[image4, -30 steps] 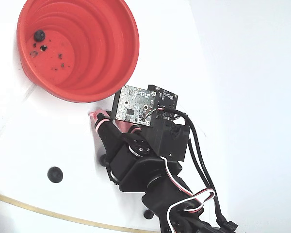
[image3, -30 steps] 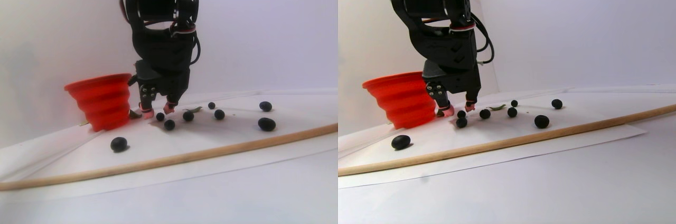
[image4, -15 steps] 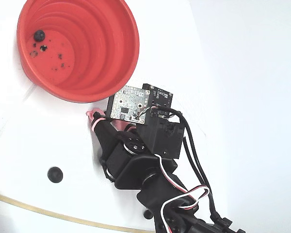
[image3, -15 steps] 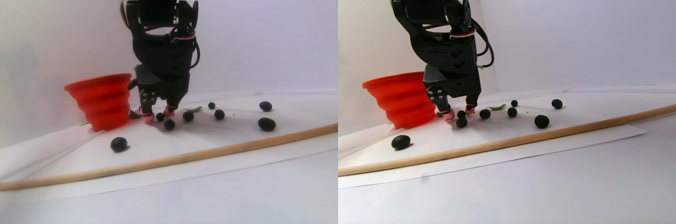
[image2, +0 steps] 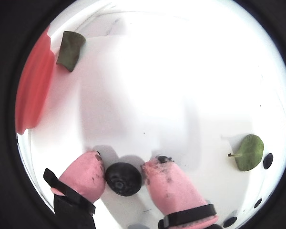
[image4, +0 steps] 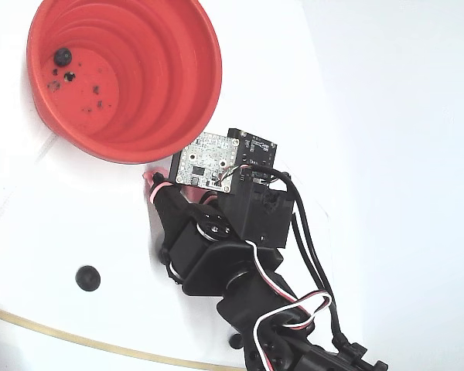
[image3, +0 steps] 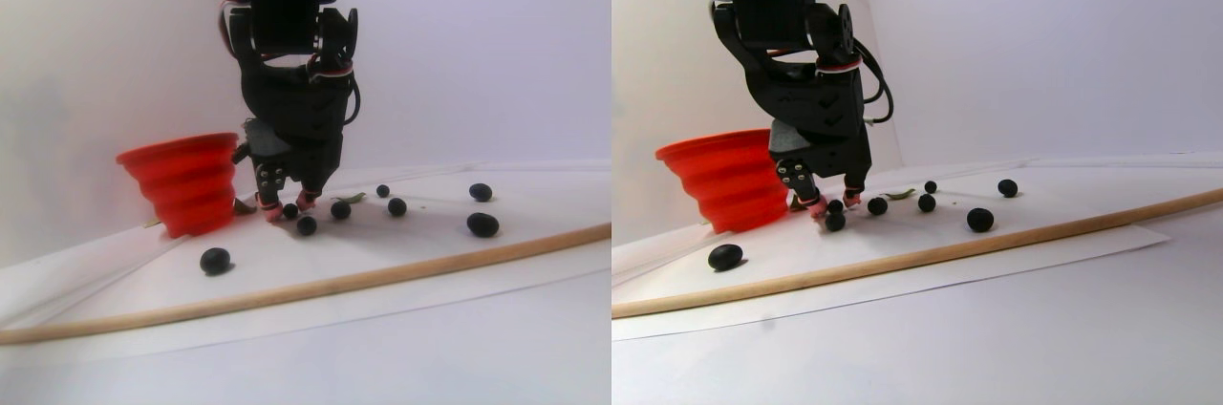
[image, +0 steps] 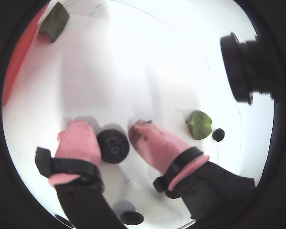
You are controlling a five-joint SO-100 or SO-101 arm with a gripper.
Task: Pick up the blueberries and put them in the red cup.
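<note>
My gripper (image: 115, 138) (image2: 124, 171) is down on the white sheet, its pink fingertips on either side of one dark blueberry (image: 113, 144) (image2: 124, 178). The left pad touches it, the right one not quite, and it still rests on the sheet. In the stereo pair view the gripper (image3: 289, 209) stands just right of the red cup (image3: 186, 185). Several other blueberries lie loose, among them one (image3: 307, 225) next to the fingers, one (image3: 216, 260) in front of the cup and one (image3: 482, 224) far right. From above, the red cup (image4: 178, 93) holds one berry (image4: 63, 56); the arm hides most of the gripper.
Two green leaves (image2: 250, 151) (image2: 70, 49) lie on the sheet near the fingers. A long wooden stick (image3: 382, 276) crosses the sheet's front. The cup's wall (image2: 33, 95) is close on the left of the wrist views.
The fingers have drawn together round the blueberry, which lay between wider-spread tips a second ago. The arm has shifted slightly toward it.
</note>
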